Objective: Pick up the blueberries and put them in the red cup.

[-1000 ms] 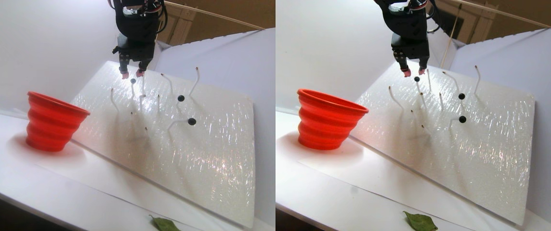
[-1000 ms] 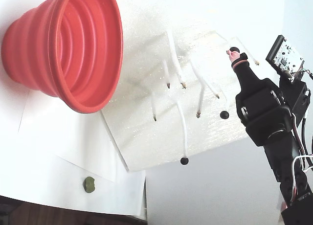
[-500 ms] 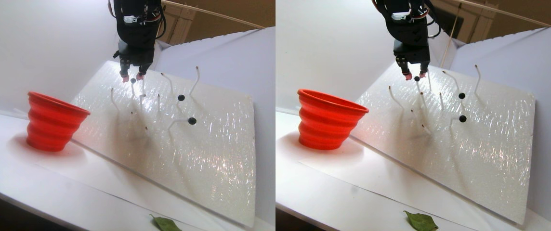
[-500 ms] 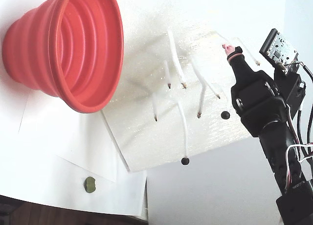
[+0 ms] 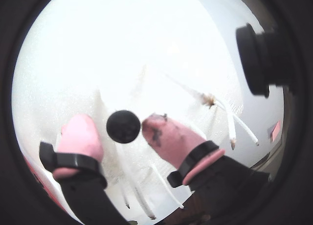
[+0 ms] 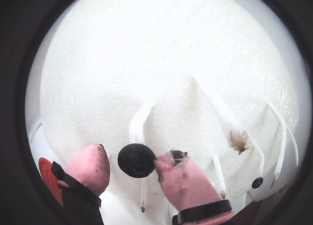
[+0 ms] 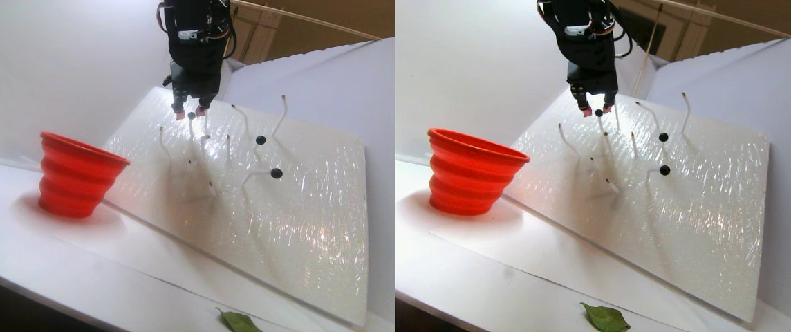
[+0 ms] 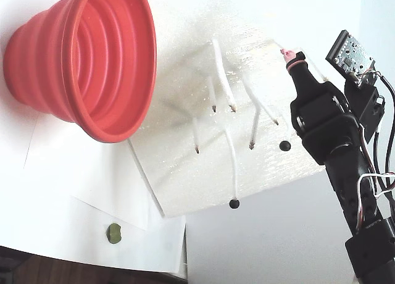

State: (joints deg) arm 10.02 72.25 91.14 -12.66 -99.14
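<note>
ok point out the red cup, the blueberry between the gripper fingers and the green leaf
red cup (image 8: 43, 62): fixed view, ridged outer wall
blueberry (image 6: 136, 160): a wrist view, centre of the ball
green leaf (image 7: 603, 318): stereo pair view, middle of the blade

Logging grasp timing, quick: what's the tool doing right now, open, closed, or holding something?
Tool: open around a blueberry on its white stem; the right pink fingertip touches it, the left one stands apart. Not yet gripped.
</note>
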